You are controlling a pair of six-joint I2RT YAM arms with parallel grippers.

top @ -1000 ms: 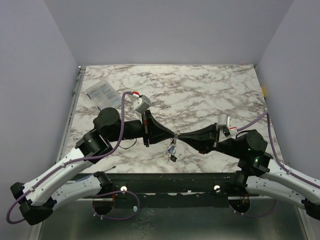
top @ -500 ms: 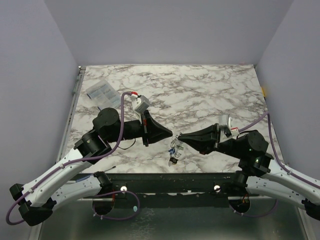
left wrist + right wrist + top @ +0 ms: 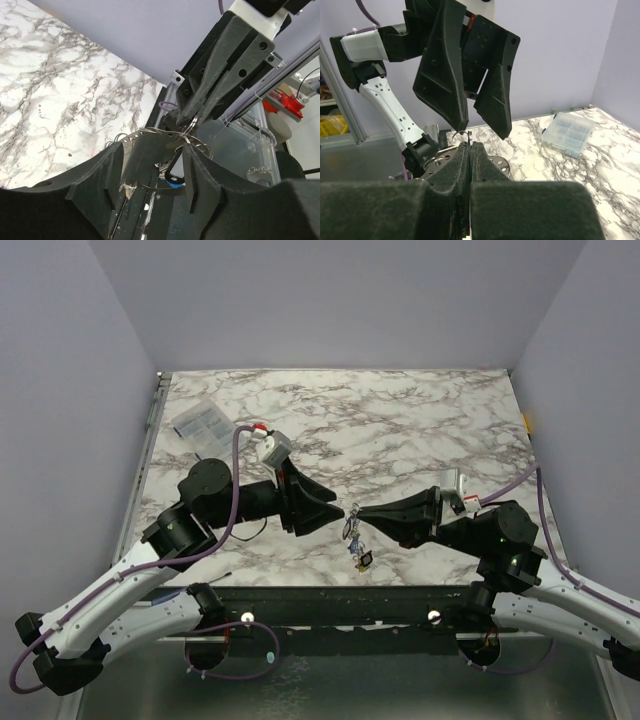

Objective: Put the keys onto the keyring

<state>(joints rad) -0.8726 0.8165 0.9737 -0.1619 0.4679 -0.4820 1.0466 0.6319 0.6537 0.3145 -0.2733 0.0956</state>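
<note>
My right gripper (image 3: 360, 512) is shut on a thin wire keyring (image 3: 465, 134), whose loop pokes out above the pinched fingertips (image 3: 470, 150). A bunch of small keys (image 3: 353, 537) hangs under the ring high above the marble table (image 3: 400, 430), with one dark piece lowest (image 3: 366, 560). A blue key head (image 3: 175, 183) shows in the left wrist view under the ring (image 3: 188, 133). My left gripper (image 3: 338, 508) faces the right one tip to tip. It is open, with its fingers (image 3: 447, 80) on either side of the ring and nothing between them (image 3: 150, 172).
A clear plastic compartment box (image 3: 200, 423) lies at the table's far left corner, also visible in the right wrist view (image 3: 570, 132). The table's near edge with a metal rail (image 3: 330, 595) runs far below the hanging keys. Purple walls enclose the table.
My left gripper has opened and drawn back a little to the left, letting go of what it pinched. The keys now hang lower, from the ring in the right gripper, which held still.
</note>
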